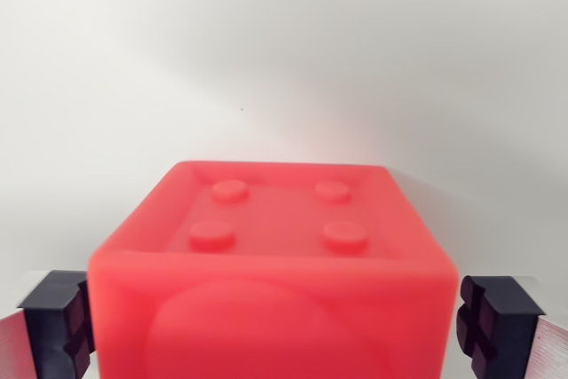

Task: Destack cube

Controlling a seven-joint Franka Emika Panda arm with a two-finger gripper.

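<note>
Cube (271,281) sits red and close between the end effector (271,326) pads, one at each side, jaws apart and seemingly not touching it; white bench (284,59) lies beyond; any lower cube is hidden; grasp and lift apparently remain.

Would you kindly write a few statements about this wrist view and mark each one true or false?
1. The cube is red. True.
2. Its recessed top face carries six round studs. False: four studs show, two by two.
3. The cube sits between the two black pads of the tool. True.
4. The pads are pressed hard against the cube's sides. False: a thin gap shows on the wrist view's right, and the left pad is right beside the cube, though contact cannot be told.
5. The surface behind the cube is plain white. True.
</note>
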